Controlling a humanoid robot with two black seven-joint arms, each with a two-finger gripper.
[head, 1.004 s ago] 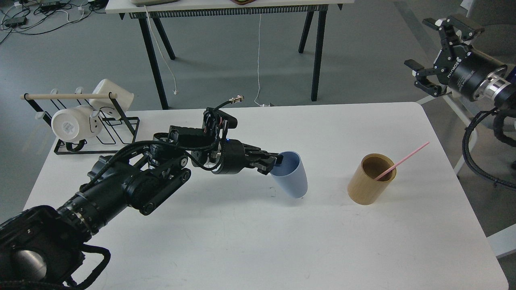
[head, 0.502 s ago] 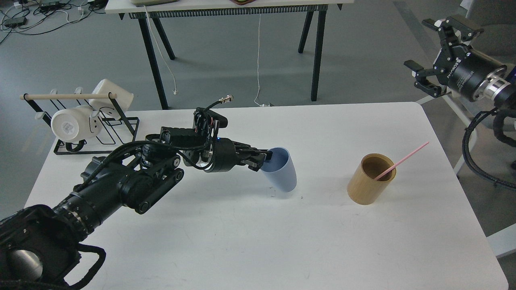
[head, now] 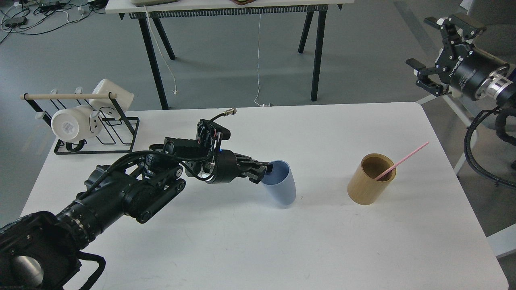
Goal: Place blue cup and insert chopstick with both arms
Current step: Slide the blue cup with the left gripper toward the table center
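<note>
The pale blue cup (head: 280,186) stands mouth up near the middle of the white table (head: 242,249), tilted slightly, its base at the table top. My left gripper (head: 264,170) is shut on the cup's left rim, one finger inside and one outside. The pink chopstick (head: 401,161) leans in the tan wooden holder (head: 369,186) to the right of the cup, its tip pointing up and right. My right gripper (head: 439,50) is open and empty, held high beyond the table's right back corner.
A black wire rack (head: 96,133) with a pale wooden rod and white mugs (head: 74,123) stands at the table's back left. Another table's black legs (head: 316,52) stand behind. The left arm lies across the table's left half.
My left gripper carried the cup leftward and then set it lower and more upright on the table. The right gripper shifted slightly. The chopstick and holder have not moved.
</note>
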